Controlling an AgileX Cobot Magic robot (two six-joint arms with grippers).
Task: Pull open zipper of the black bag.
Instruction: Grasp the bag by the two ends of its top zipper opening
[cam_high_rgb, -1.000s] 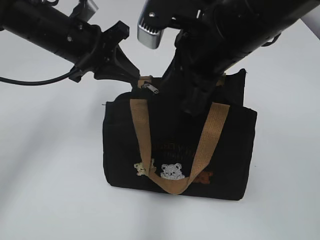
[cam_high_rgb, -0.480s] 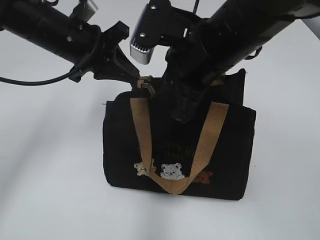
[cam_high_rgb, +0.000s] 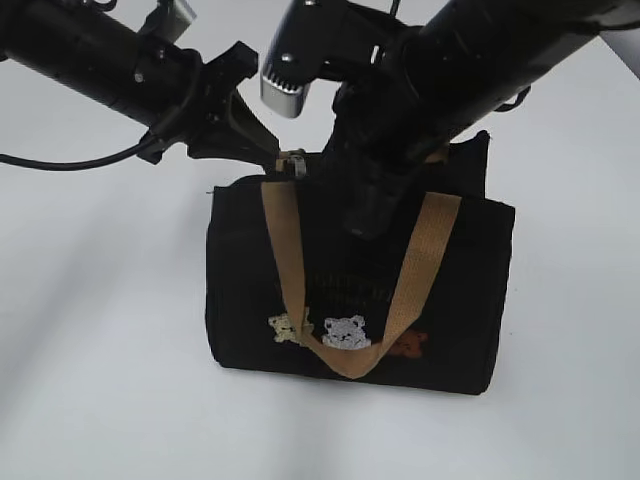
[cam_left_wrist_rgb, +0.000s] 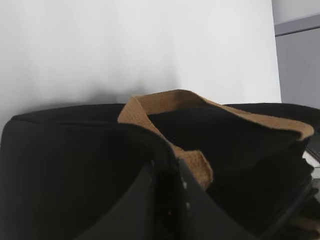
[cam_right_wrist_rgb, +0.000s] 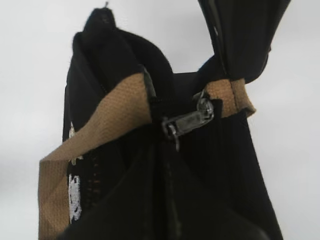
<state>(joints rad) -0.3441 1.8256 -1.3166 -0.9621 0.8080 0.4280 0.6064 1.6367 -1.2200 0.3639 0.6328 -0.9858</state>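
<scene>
The black bag stands upright on the white table, its front with small bears and a tan handle facing the exterior view. At the bag's top left end the silver zipper pull sticks out. My left gripper is shut on the bag's left end beside a tan strap; in the left wrist view its tips pinch black fabric. My right gripper reaches down over the bag's top and is shut. Its tips sit just under the zipper pull; whether they pinch it is hidden.
The white table stretches around the bag on all sides. A black cable trails from the left arm at the far left. Both arms cross above the bag's top, and the right arm hides much of the zip line.
My right gripper moved left along the bag's top toward the pull and closed. The bag's left top corner and the pull rose slightly. The left gripper kept its hold.
</scene>
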